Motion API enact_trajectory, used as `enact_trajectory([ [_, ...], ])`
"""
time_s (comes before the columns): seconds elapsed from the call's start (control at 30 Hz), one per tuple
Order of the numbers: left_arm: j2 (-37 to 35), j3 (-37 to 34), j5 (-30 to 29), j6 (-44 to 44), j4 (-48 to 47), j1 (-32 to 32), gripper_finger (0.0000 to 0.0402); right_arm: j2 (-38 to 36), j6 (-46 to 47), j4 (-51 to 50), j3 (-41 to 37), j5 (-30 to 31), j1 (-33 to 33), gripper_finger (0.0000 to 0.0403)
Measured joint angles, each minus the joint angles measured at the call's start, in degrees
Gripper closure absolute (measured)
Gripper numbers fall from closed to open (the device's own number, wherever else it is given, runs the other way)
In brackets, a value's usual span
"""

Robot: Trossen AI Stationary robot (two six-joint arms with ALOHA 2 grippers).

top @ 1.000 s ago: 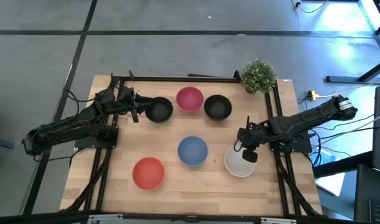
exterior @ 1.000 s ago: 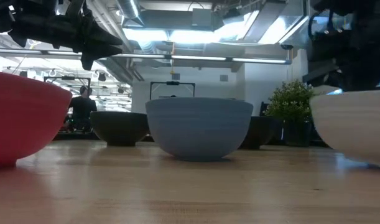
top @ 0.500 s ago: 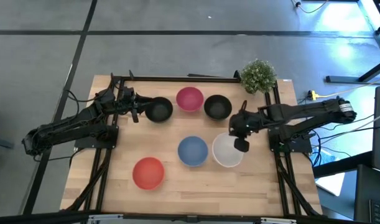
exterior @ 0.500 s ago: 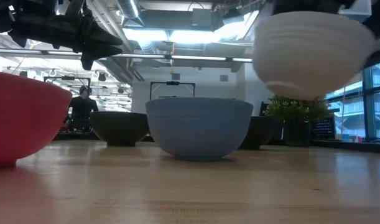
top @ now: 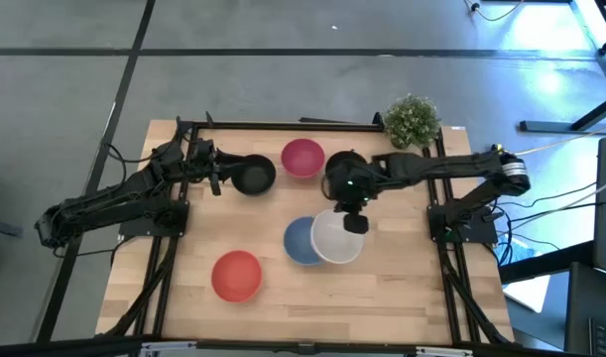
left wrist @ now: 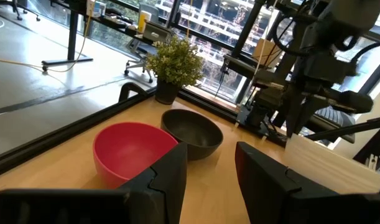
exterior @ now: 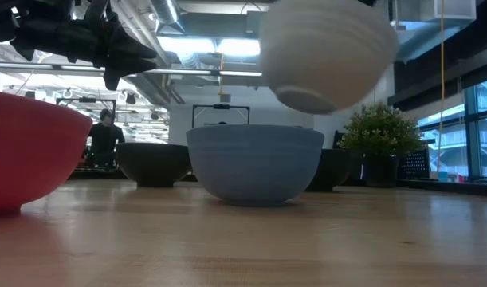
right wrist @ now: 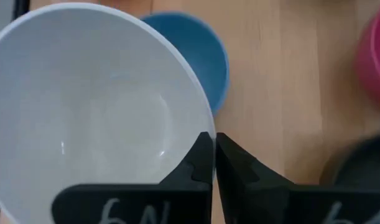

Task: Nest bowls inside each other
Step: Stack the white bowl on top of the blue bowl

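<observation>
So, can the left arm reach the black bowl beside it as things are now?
Probably yes. The left hand is open and hovers right next to that black bowl, with nothing between them. The right hand is busy elsewhere, carrying the white bowl over the blue bowl.

A light wooden tabletop (top: 273, 297) carries a black metal frame (top: 283, 125) along its edges. A small green potted plant (top: 413, 120) stands at the far right corner, upright. The surrounding floor (top: 64, 99) is grey, marked with dark lines. Cables (top: 541, 253) lie on the floor to the right. In the low view, a person (exterior: 105, 137) is visible in the room behind, back turned.
</observation>
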Motion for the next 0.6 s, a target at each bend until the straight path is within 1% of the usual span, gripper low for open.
enact_trajectory([
  [0.1, 0.00, 0.00, -0.02, 0.00, -1.10, 0.00, 0.0271, 3.61, -1.44, -1.29, 4.92, -1.99, -0.79, 0.0397],
  [0.23, 0.00, 0.00, 0.00, 0.00, -2.73, 0.00, 0.0271, 8.31, -3.28, -3.28, 10.50, -2.19, -1.12, 0.0397],
  [0.4, 0.00, 0.00, 0.00, 0.02, -3.91, 0.00, 0.0271, 13.60, -4.44, -4.77, 15.71, -3.04, -1.08, 0.0397],
  [0.6, 0.00, 0.00, -0.01, 0.04, -4.42, 0.00, 0.0271, 18.93, -6.25, -8.98, 19.59, -3.14, -1.08, 0.0397],
])
